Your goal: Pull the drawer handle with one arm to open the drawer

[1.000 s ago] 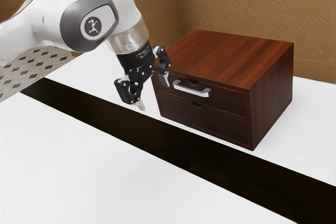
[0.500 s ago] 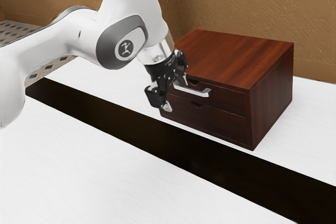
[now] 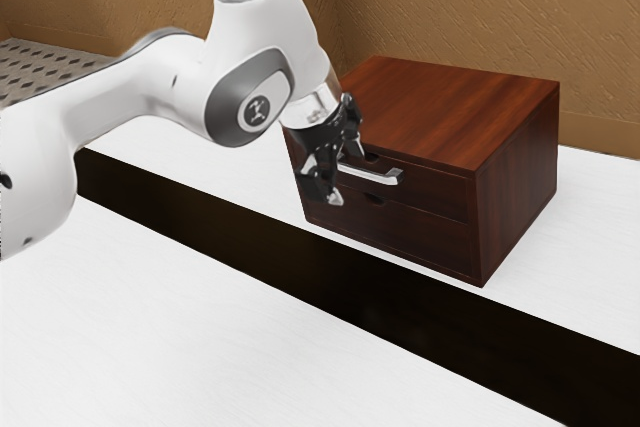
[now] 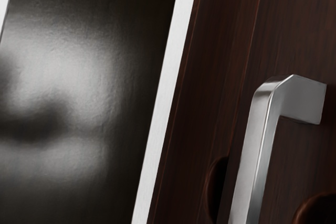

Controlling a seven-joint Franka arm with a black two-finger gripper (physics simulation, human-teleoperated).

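Pincer (image 3: 338, 159) spread wide at the handle's (image 3: 372, 174) arm-side end, one finger above, one below. Top drawer (image 3: 430, 182) flush with cabinet (image 3: 450, 112), toward the worktop's (image 3: 150, 327) far edge.

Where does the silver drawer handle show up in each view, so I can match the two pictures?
Exterior view: the silver handle lies across the upper drawer front of the wooden cabinet, just right of the exterior view's centre.
Wrist view: the silver handle, close up on the drawer front, bent end showing.
Shared landmark: the cabinet's front corner edge beside the handle.
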